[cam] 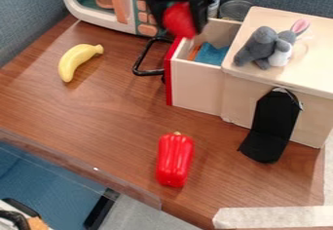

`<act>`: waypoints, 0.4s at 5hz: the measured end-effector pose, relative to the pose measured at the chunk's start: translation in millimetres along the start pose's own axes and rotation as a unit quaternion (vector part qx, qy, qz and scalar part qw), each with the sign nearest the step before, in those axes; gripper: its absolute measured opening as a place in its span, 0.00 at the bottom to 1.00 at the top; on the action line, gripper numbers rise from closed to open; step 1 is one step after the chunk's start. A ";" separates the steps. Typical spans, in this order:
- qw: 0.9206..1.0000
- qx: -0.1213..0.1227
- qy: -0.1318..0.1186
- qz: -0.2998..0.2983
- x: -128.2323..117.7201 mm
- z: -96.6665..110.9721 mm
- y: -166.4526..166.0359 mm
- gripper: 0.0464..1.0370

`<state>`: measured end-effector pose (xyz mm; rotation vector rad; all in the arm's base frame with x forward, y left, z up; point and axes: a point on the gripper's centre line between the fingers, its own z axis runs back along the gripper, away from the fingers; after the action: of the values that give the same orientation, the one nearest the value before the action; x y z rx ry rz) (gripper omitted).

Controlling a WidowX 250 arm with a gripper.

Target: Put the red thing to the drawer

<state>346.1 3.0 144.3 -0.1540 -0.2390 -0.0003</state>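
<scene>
At the top centre hangs the black gripper (180, 23), shut on a red thing (177, 17) that looks soft and rounded. Both are above the open drawer's front left end, near its red front panel. The drawer (197, 87) is pulled out from the wooden box, its black handle (138, 63) toward the left. Inside it lie a blue cloth-like piece (211, 54) and something orange; the gripper hides part of the drawer's far side.
A red pepper (174, 160) lies on the table (104, 122) at the front, with a banana (78, 58) at the left. A grey plush toy lies on the box top (311, 75). A black stand (273, 126) leans at its side; a toy microwave (110, 22) stands behind.
</scene>
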 end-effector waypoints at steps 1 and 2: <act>1.000 0.005 -0.010 -0.019 19.9 -8.2 -13.7 0.78; 0.999 0.028 0.003 -0.021 25.3 -28.8 -13.4 0.78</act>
<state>377.2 -14.2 124.7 -0.0926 -0.2355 -0.0360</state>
